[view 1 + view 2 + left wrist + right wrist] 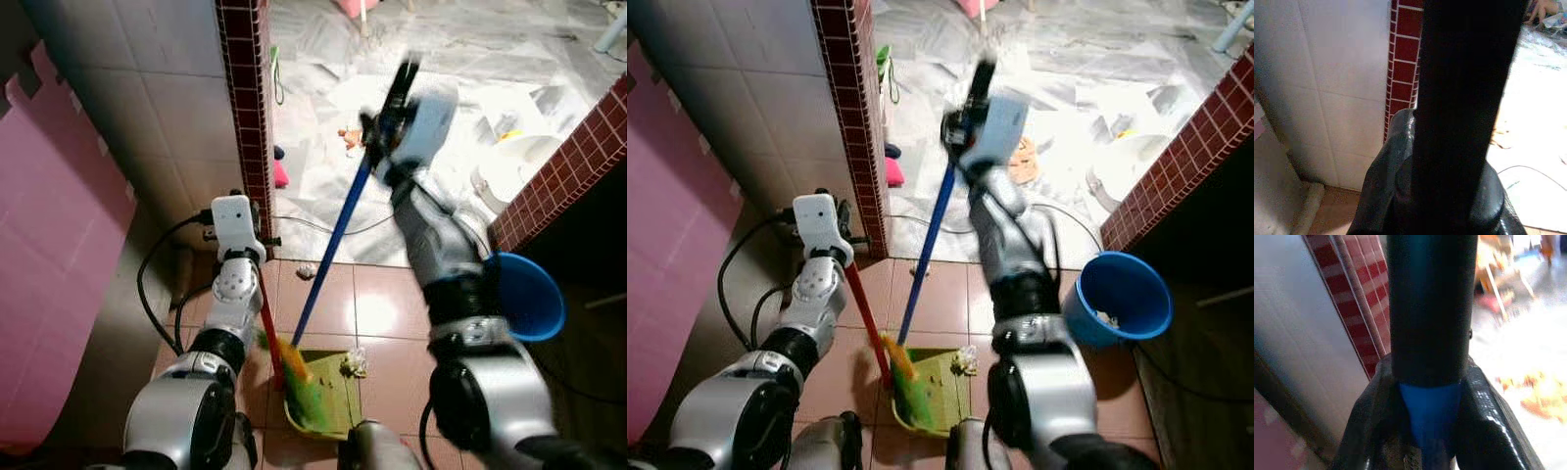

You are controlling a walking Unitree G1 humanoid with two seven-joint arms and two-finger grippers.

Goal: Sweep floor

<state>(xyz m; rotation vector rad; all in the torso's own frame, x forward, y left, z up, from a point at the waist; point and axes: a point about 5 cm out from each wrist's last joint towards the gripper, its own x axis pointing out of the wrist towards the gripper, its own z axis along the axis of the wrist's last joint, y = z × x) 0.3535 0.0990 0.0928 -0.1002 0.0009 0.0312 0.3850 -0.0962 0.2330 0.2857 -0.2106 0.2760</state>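
Head views: our right gripper (pixel 384 125) clamps the blue broom handle (pixel 335 240), bristles (pixel 294 364) at the green dustpan (pixel 939 390); our left gripper (pixel 257 257) grips its red handle (pixel 865 318).
Left wrist: fingers (pixel 1391 166) clasp a dark shaft.
Right wrist: fingers (pixel 1484 416) pinch blue.

Daylight floods the marble floor (pixel 431 59) beyond the brick pillar (pixel 247 108), washing it out with glare, while the tiled wall (pixel 147 108) sits in dim shade. Motion blur smears the raised right gripper (pixel 392 108). Both wrist views are soft, their close foregrounds black and unfocused.
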